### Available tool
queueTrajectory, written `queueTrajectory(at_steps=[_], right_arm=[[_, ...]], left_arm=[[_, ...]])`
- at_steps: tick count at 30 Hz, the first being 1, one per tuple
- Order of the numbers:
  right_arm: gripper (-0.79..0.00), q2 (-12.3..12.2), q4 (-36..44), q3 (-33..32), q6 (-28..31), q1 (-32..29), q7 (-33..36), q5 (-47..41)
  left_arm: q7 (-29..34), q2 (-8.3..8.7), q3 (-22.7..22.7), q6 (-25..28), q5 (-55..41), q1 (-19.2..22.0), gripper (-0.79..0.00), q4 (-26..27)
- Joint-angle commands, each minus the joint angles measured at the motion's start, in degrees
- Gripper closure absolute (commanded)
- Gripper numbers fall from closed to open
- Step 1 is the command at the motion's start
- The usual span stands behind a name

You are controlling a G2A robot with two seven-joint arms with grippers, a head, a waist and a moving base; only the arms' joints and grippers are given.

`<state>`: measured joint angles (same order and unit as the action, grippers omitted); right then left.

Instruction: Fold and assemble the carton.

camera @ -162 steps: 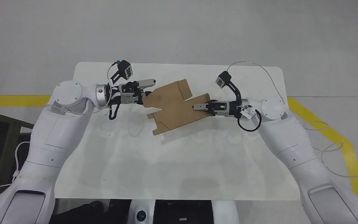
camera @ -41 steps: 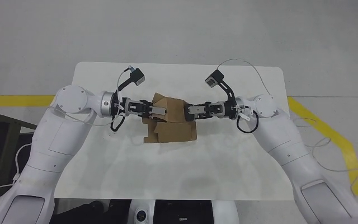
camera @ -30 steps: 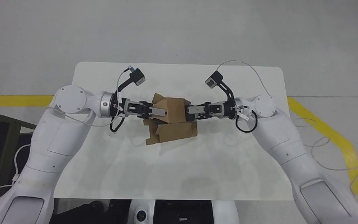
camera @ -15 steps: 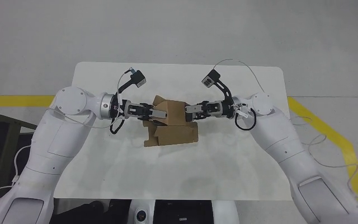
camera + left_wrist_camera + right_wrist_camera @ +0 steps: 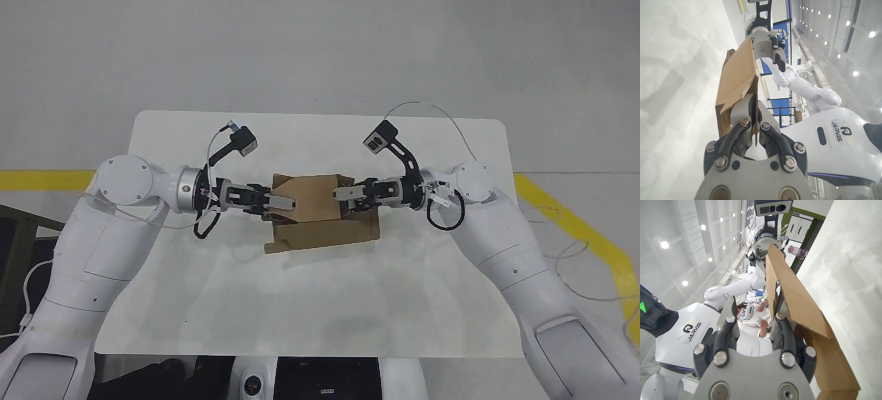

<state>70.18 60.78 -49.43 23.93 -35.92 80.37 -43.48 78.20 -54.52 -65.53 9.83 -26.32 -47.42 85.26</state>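
A brown cardboard carton (image 5: 320, 208), partly folded into a box shape, is held above the middle of the white table (image 5: 200, 300). My left gripper (image 5: 288, 201) is at its left end and is shut on a carton wall edge (image 5: 755, 111). The carton's flaps (image 5: 736, 75) stretch away from it toward the other arm. My right gripper (image 5: 348, 193) is at the carton's upper right corner. It stands open (image 5: 755, 294), with the torn edge of a carton panel (image 5: 797, 306) lying against one finger (image 5: 780, 298). The carton's underside is hidden.
The table has bare surface in front of the carton and on both sides of it. A thin cable (image 5: 440, 110) arcs above the right arm. Yellow floor tape (image 5: 40, 180) runs past the table's left and right edges.
The flat carton from several seconds ago is now folded up between the two grippers. In the last half second its right side spread out to the right and the right gripper shifted right.
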Motion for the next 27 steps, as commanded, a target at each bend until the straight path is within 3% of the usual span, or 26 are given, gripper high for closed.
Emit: queueTrajectory(at_steps=[1,11,14,21,23,27], right_arm=[[-0.372,0.3,-0.3,0.7,0.4,0.5,-0.4,0.4],[-0.314,1.7,-2.0,3.6,1.5,2.3,-1.5,1.3],[-0.259,1.8,-2.4,4.1,1.5,2.8,-1.5,1.8],[-0.037,2.1,-3.2,4.9,2.0,3.4,-2.0,2.5],[0.000,2.2,-3.4,5.1,2.1,3.5,-2.1,2.7],[0.000,2.3,-3.9,5.4,2.4,3.7,-2.4,3.0]], left_arm=[[-0.1,-0.04,0.2,0.0,0.0,0.1,0.000,0.0],[-0.1,-0.17,0.9,-0.1,0.0,0.5,0.000,-0.5],[-0.1,-0.20,1.0,0.0,0.0,0.6,0.000,-0.6],[0.0,-0.25,1.3,-0.1,-0.3,0.8,0.000,-0.8],[0.1,-0.25,1.3,-0.1,-0.3,0.8,0.000,-0.9],[0.2,-0.26,1.4,0.0,-0.4,0.8,0.000,-1.0]])
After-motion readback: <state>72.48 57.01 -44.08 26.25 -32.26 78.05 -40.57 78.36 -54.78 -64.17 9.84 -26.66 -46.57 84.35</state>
